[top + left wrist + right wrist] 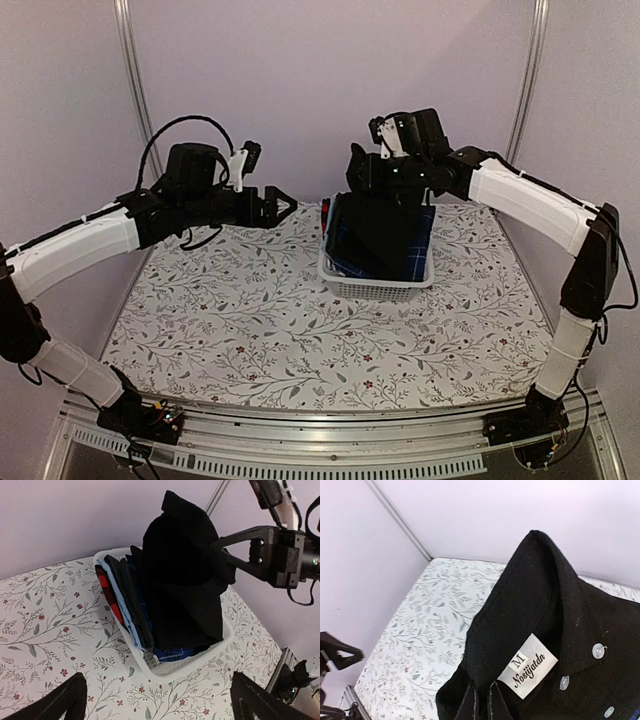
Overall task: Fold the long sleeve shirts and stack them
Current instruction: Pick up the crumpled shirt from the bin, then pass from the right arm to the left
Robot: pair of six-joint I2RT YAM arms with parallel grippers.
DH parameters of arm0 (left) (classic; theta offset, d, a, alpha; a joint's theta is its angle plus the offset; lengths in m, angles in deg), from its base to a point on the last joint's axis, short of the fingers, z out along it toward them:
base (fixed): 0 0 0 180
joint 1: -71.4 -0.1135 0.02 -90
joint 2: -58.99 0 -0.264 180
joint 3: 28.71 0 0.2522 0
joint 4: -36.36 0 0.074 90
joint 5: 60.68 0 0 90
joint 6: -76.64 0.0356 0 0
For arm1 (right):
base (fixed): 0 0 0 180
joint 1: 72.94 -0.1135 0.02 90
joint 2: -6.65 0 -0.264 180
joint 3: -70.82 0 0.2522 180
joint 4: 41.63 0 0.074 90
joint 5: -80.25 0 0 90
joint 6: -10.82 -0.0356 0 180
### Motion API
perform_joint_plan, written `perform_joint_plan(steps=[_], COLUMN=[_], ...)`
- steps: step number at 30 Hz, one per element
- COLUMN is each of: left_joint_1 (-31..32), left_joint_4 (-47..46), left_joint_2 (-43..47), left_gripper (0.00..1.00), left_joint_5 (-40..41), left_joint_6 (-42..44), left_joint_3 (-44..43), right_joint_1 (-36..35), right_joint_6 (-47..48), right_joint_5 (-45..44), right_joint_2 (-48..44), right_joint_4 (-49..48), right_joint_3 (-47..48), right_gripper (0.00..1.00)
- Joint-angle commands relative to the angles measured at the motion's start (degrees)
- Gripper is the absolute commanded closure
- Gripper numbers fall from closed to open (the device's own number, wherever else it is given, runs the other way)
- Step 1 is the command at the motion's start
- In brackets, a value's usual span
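Note:
My right gripper is shut on the black collared shirt and holds it up out of the white basket. In the right wrist view the shirt fills the right part of the frame, with a white "M" label and pale buttons, pinched between my closed fingertips. The left wrist view shows the black shirt hanging from the right gripper over the basket. Other folded shirts, red, light blue, dark and blue plaid, stand in the basket. My left gripper is open, empty, left of the basket.
The table has a floral cloth. The basket stands at the back right of the table. Purple walls and metal posts enclose the back and sides.

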State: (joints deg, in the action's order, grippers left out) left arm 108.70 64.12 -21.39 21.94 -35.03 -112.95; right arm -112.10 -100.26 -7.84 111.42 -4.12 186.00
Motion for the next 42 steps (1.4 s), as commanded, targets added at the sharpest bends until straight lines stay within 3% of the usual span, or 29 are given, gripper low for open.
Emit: perform_joint_plan(steps=[1, 6, 15, 17, 19, 23, 25, 30, 38, 42], left_joint_1=[-0.21, 1.69, 4.00, 4.61, 4.84, 5.12, 5.28, 5.24, 5.00, 3.70], left_joint_4=[-9.65, -16.73, -24.36, -26.63, -29.25, -30.97, -31.28, -31.53, -27.38, -25.52], left_joint_2=[-1.13, -2.71, -5.75, -5.52, -4.77, -1.86, 0.77, 10.30, 19.31, 19.54], left_gripper=[0.00, 0.00, 0.00, 0.06, 0.21, 0.80, 1.00, 1.00, 1.00, 1.00], left_joint_5=[-7.47, -8.24, 0.62, 2.77, 4.37, 10.70, 15.07, 25.13, 31.36, 30.57], left_joint_6=[2.90, 4.36, 2.37, 1.91, 1.40, 1.01, 1.49, 5.04, 16.58, 19.01], left_joint_3=[1.48, 1.67, -0.27, -0.05, 0.83, 2.20, 3.38, 5.95, -0.26, -3.18], right_joint_1=[-3.06, -5.22, -8.93, -9.21, -9.36, -9.43, -9.45, -9.45, -9.02, -7.22], right_joint_6=[4.81, 5.00, 2.40, 1.43, 0.48, -0.86, -1.29, -0.70, 2.27, 2.37], right_joint_5=[12.71, 20.76, 27.47, 27.91, 27.93, 27.79, 27.35, 25.03, 14.57, 8.83], right_joint_2=[-3.46, -2.43, 1.89, 2.67, 3.17, 3.55, 3.74, 3.78, 3.17, 1.69], right_joint_4=[-3.83, -5.24, -7.62, -8.15, -8.63, -9.10, -9.07, -7.80, -3.22, -2.12], right_joint_3=[4.92, 11.19, 18.39, 19.03, 19.16, 19.12, 19.13, 19.07, 18.13, 13.70], right_gripper=[1.00, 1.00, 1.00, 1.00, 1.00, 1.00, 1.00, 0.86, 0.33, 0.24])
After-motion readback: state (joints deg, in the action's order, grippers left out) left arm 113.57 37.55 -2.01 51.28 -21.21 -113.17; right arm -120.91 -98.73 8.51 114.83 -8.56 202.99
